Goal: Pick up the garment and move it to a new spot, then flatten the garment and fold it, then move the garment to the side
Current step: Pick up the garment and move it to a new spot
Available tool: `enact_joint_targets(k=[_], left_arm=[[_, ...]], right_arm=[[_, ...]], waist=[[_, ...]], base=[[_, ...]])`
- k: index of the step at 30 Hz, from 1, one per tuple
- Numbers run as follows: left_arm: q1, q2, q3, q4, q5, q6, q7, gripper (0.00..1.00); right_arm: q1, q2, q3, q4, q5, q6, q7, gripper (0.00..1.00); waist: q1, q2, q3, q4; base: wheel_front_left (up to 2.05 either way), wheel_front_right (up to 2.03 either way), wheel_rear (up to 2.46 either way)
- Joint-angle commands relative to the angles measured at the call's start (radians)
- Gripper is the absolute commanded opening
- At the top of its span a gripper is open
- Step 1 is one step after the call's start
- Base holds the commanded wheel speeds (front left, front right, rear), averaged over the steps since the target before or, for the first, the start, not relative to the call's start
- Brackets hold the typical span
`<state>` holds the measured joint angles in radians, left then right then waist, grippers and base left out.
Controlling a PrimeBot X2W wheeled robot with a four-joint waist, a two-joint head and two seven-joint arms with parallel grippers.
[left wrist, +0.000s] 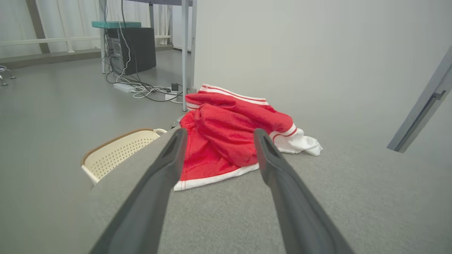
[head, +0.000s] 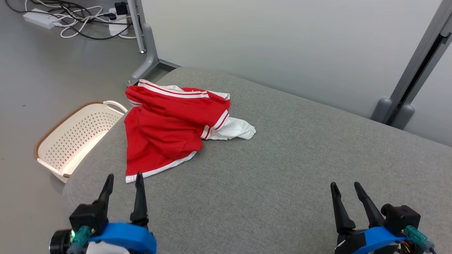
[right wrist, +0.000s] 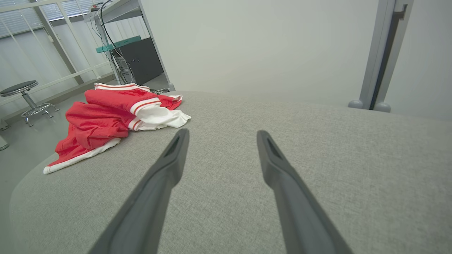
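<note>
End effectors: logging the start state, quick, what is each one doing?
Left end effector: open, empty, near the red-and-white garment.
Right end effector: open, empty, above the grey table.

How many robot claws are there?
2. The left gripper is at the head view's lower left, near the red garment; the right gripper is at the lower right, above the grey table. Both are open.
</note>
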<state>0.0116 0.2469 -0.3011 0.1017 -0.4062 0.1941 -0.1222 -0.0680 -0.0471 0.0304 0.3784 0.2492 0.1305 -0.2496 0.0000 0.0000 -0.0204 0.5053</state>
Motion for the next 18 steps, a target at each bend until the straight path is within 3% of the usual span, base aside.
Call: enact_joint_targets(k=[1, 5, 9, 18], left_arm=[[-0.053, 0.012, -0.002, -0.036, -0.002, -0.010, 0.023, 1.00], [-0.128, 0.036, 0.005, -0.093, -0.011, -0.026, 0.092, 1.00], [-0.253, 0.054, 0.061, -0.126, -0.063, -0.008, 0.207, 1.00], [-0.514, 0.131, 0.200, 0.024, -0.268, 0.012, 0.550, 1.00]], right_arm=[[0.004, -0.006, 0.002, -0.008, 0.002, 0.000, -0.008, 1.00], [0.000, -0.006, 0.007, -0.025, 0.004, 0.000, 0.000, 1.00], [-0.009, -0.006, 0.012, -0.048, 0.004, 0.000, 0.011, 1.00], [-0.056, -0.006, 0.029, -0.133, -0.037, 0.000, 0.063, 1.00]], waist=[[0.0000, 0.0000, 0.004, -0.003], [0.0000, 0.0000, 0.015, -0.013], [0.0000, 0.0000, 0.035, -0.035], [0.0000, 0.0000, 0.171, -0.161]], base=[[0.00, 0.00, 0.00], [0.00, 0.00, 0.00], [0.00, 0.00, 0.00], [0.00, 0.00, 0.00]])
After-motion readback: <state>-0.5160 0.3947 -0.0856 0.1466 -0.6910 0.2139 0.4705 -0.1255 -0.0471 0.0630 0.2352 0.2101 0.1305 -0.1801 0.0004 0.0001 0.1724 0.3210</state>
